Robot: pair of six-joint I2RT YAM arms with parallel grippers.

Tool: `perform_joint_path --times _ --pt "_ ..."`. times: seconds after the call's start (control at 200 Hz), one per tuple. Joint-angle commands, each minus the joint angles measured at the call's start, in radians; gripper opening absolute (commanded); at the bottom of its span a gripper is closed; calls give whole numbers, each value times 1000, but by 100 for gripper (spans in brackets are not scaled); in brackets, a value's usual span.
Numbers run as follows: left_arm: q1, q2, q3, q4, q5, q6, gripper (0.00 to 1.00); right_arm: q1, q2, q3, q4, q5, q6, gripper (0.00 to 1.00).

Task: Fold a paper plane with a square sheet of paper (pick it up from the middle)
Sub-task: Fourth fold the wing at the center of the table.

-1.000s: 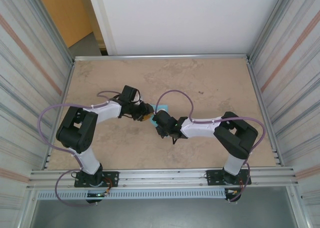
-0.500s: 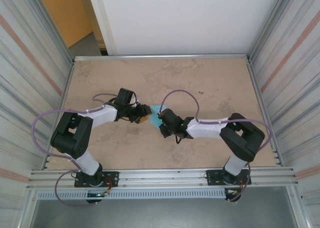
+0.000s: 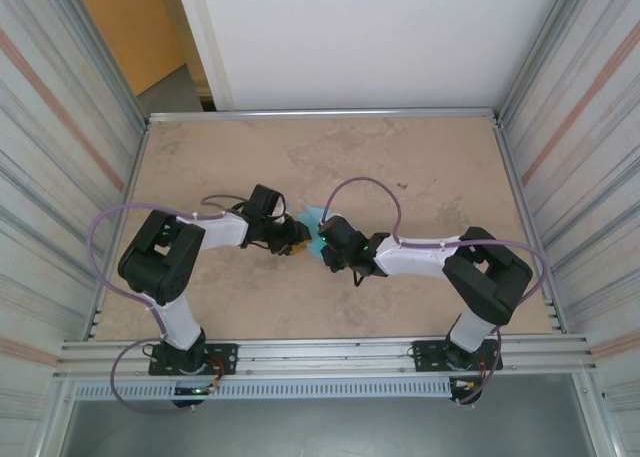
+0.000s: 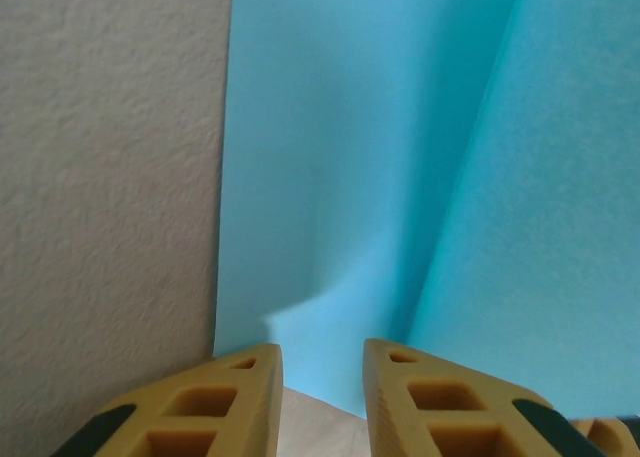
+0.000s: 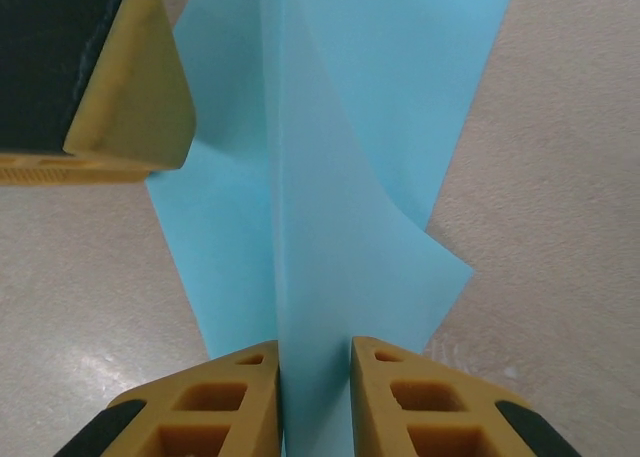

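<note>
The light-blue square sheet of paper [image 3: 312, 221] lies creased on the table between my two grippers. In the right wrist view the paper [image 5: 340, 157] has a raised fold running straight into the gap of my right gripper [image 5: 315, 352], whose jaws stand slightly apart around that flap. My left gripper [image 4: 322, 362] is at the paper's [image 4: 400, 177] near corner, jaws a little apart, with paper edge and bare table showing between them. From above, the left gripper [image 3: 296, 239] and right gripper [image 3: 322, 245] almost touch. One left fingertip [image 5: 110, 97] shows in the right wrist view.
The beige tabletop [image 3: 420, 167] is framed by a metal rail [image 3: 320, 113] at the back and corrugated side walls [image 3: 585, 127]. Purple cables [image 3: 355, 189] loop over both arms.
The left gripper has moved right to the paper's edge and its jaws have narrowed. The right gripper's jaws have parted a little around the fold.
</note>
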Motion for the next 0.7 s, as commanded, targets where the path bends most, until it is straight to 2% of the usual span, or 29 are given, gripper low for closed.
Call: perform_joint_path --times 0.0,0.215,0.411,0.692 --pt "-2 20 37 -10 16 5 26 35 21 50 -73 110 69 26" --pt "-5 49 52 -40 14 16 25 79 64 97 -136 193 150 32" --pt "-5 57 53 -51 16 22 24 100 90 121 -177 237 211 33" --pt "-6 58 59 -57 20 30 25 124 116 134 -198 268 221 35"
